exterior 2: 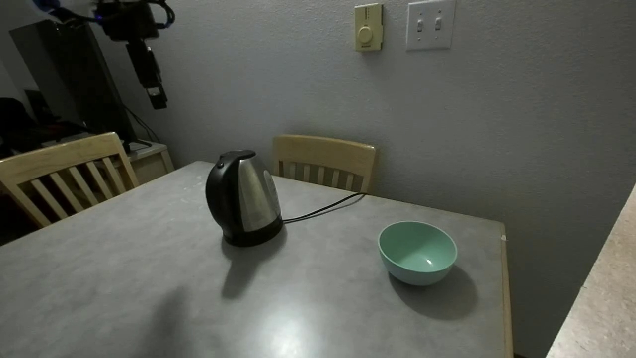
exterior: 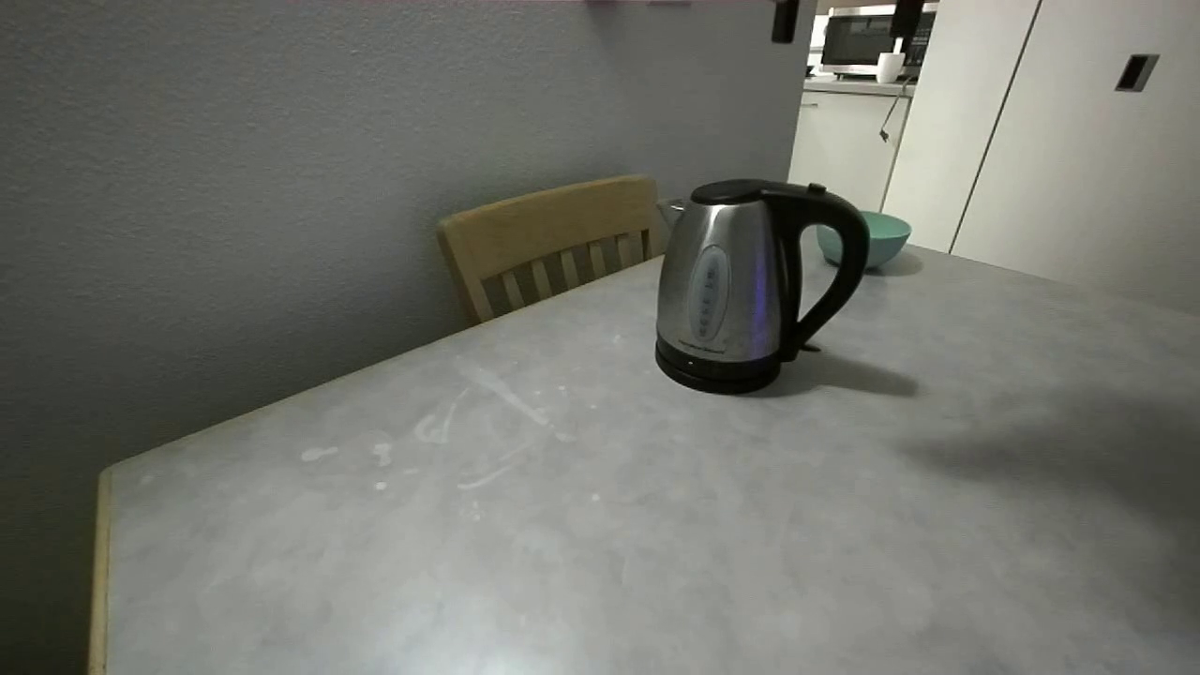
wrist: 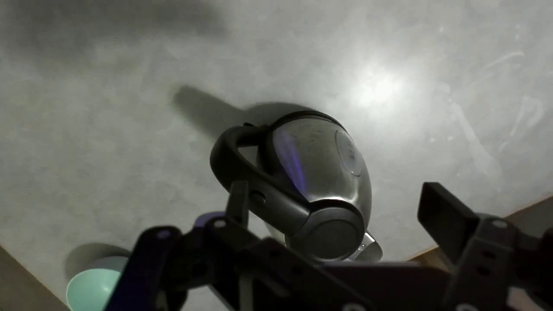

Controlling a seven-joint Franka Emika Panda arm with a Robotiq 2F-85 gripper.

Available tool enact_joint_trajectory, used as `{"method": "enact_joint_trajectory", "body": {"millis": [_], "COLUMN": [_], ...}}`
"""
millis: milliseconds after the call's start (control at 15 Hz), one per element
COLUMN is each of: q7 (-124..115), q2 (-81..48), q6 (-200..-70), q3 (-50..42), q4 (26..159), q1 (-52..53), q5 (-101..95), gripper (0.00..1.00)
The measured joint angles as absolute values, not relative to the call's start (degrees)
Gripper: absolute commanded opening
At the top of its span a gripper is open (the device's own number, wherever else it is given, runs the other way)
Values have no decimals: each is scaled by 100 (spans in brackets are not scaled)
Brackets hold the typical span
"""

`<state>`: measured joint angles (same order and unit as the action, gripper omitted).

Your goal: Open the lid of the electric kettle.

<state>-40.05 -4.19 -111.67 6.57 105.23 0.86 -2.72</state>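
While both exterior views show the electric kettle [exterior: 722,309] upright on the worktop [exterior: 525,562], set in from the wall-side edge between its two corners, the wrist view gives the fullest look at the lid [wrist: 333,237], a dark disc lying closed on top. That view also shows the hand [wrist: 339,207] spread, its fingers [wrist: 447,218] wide apart with the kettle seen between them. Side-on in an exterior view, the hand [exterior 2: 158,99] hangs higher than the kettle and apart from it; the gap cannot be judged there. Two separated fingertips [exterior: 786,23] show at the upper border in an exterior view, with a microwave [exterior: 851,39] beyond. Only an exterior view has the black cord [exterior 2: 320,211], running from the kettle to the wall-side edge by a wooden chair [exterior 2: 323,150]. The green bowl [exterior 2: 420,276] sits near a wall-side corner; the kettle's handle [exterior: 855,248] covers part of it in an exterior view, and the border cuts it off in the wrist view.
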Motion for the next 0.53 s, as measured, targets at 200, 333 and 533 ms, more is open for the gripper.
{"method": "enact_joint_trajectory", "body": {"millis": [200,333,533], "q7": [-4304,-4109,-3455], "q2": [-698,-820,-902], "q6": [-11339,-11239,-10462], "q3": [454,380,332], "q4": [10263,10154,10015], "q1": [86,86,87], "q5": [72,70,5], "gripper": [100,100,100]}}
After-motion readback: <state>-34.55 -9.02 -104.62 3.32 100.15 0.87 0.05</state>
